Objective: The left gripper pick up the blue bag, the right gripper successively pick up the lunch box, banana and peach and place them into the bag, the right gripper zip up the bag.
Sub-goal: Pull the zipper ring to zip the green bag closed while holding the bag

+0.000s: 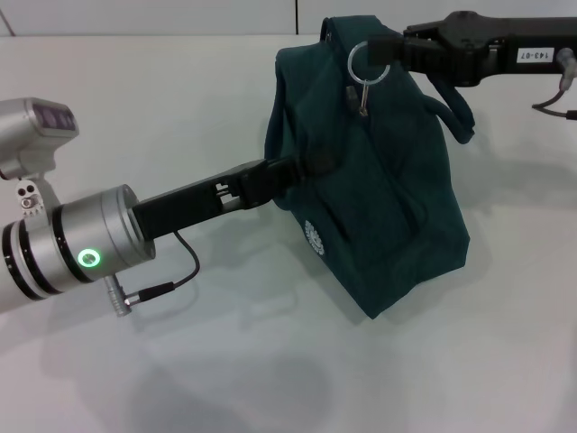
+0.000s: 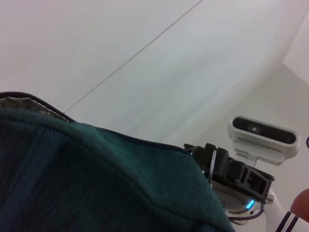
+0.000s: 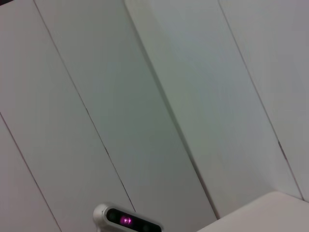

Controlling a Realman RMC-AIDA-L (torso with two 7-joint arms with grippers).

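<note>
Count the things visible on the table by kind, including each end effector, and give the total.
Blue bag: 1
Silver ring pull: 1
End effectors: 2, the left end effector at the bag's side and the right end effector at the ring pull
Total: 4
No lunch box, banana or peach shows in these views.

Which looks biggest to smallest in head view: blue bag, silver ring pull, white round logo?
1. blue bag, by far the largest.
2. silver ring pull.
3. white round logo, seen at an angle; close to the ring, so that order is unsure.
</note>
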